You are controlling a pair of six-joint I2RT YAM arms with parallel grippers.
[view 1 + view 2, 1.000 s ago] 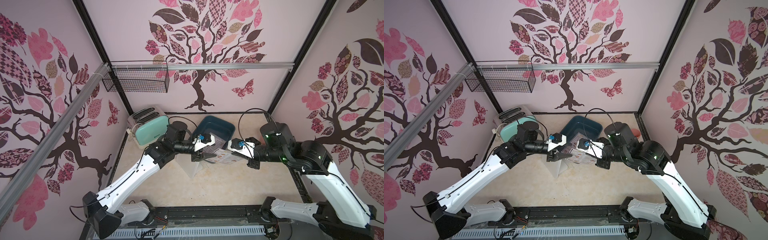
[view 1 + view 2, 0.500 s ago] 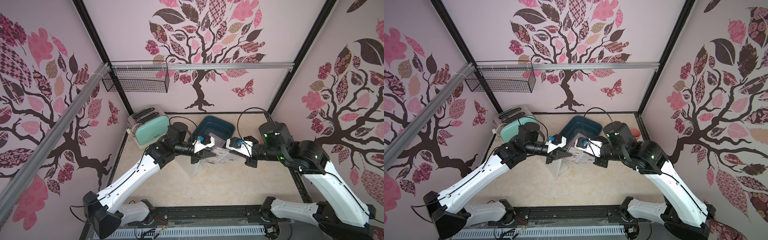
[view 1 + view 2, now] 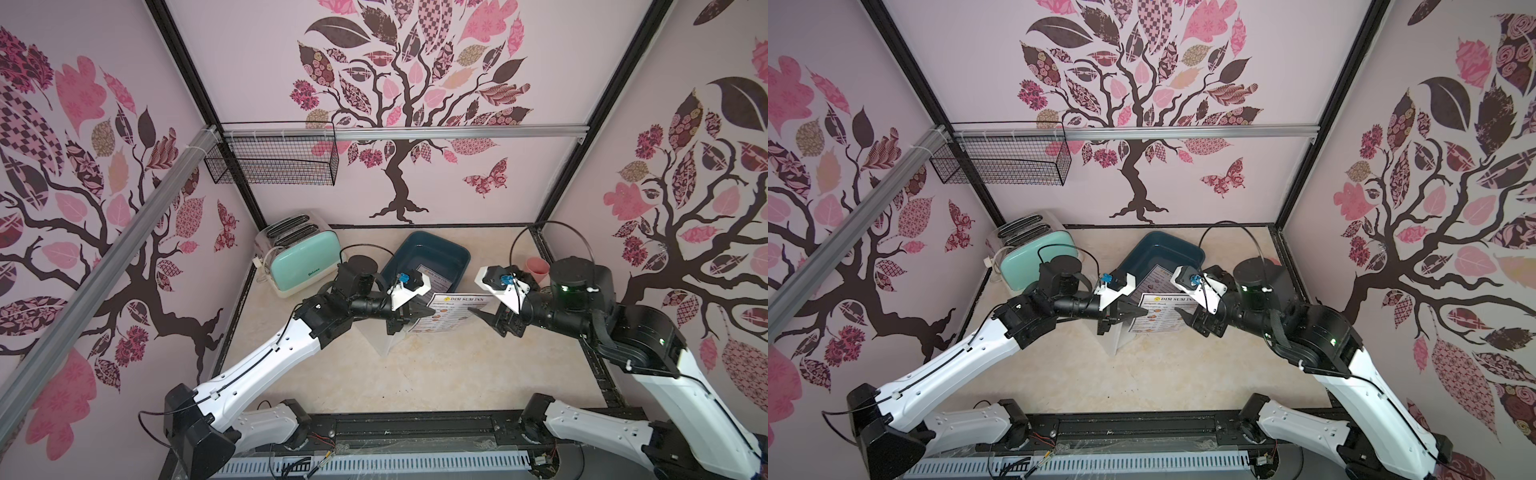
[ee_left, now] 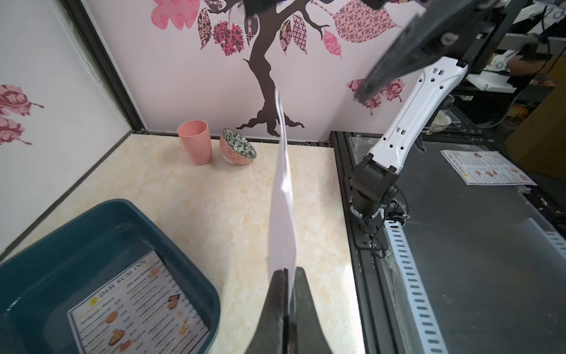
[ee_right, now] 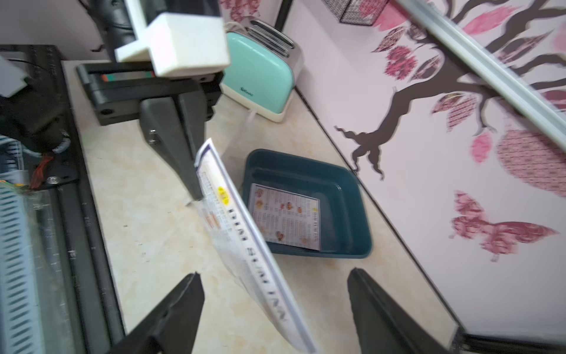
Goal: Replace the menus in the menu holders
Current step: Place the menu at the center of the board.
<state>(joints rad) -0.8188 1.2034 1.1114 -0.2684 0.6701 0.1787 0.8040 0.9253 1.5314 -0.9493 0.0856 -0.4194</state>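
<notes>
Right wrist view: left gripper (image 5: pixel 196 196) jaws clench the menu (image 5: pixel 239 236), right gripper (image 5: pixel 274 272) released; next, likely feeding it down into the menu holder (image 3: pixel 390 340).

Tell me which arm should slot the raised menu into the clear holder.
Left. The left gripper has its jaws shut on the menu near the menu holder; the right gripper stands open, holding nothing.

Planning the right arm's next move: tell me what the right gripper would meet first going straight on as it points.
Most likely the menu that the left gripper holds: in the right wrist view it sits edge-on in line with the right gripper's open jaws. Depth is unclear.
</notes>
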